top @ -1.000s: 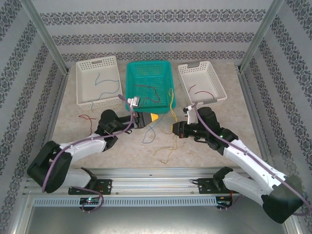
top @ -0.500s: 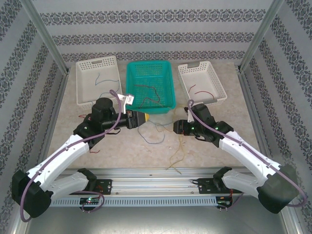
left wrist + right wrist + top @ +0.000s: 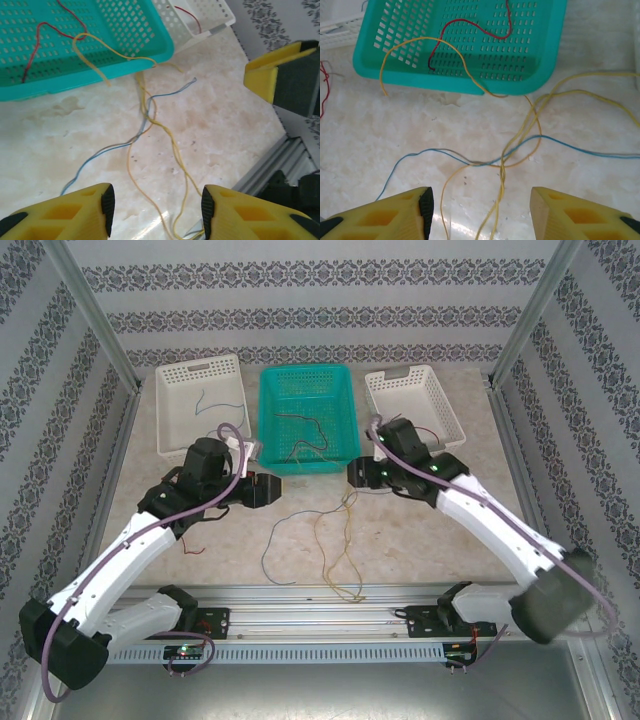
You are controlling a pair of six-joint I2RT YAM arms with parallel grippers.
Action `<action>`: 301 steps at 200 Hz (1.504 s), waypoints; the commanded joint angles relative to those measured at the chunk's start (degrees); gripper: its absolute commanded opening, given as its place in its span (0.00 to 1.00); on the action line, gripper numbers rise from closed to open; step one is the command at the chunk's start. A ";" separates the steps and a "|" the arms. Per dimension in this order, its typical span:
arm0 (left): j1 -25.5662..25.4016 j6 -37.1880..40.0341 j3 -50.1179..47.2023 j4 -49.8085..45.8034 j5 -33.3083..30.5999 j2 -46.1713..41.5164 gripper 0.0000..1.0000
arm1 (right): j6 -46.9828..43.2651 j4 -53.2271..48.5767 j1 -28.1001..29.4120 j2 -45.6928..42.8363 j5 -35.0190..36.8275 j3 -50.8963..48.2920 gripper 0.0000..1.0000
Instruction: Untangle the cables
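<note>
Beside teal basket (image 3: 470, 86) rim, cables (image 3: 502, 161) lie crossed on open tabletop (image 3: 365, 145).

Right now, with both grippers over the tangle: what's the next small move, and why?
Probably move the right gripper to the yellow cable end lying across the teal basket's rim, and close. It and the left gripper hang open and empty, and blue is twined with the yellow cables.
</note>
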 commanded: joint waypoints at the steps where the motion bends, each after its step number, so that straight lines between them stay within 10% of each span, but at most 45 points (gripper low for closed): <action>1: 1.51 2.07 -0.45 -1.98 -3.74 -3.37 0.54 | -3.97 -1.24 2.10 9.52 -1.97 9.12 0.54; 111: 3.05 2.33 -1.40 -3.16 -8.20 -8.20 0.63 | -11.68 -31.85 3.73 68.12 -0.47 81.65 0.61; 257: 3.76 2.79 -0.80 -4.71 -8.69 -8.10 0.64 | -4.81 -27.05 2.19 78.66 -3.98 85.40 0.57; 301: 4.02 2.88 -0.92 -4.77 -8.77 -7.96 0.64 | -3.27 -25.80 1.35 79.67 -4.76 86.45 0.20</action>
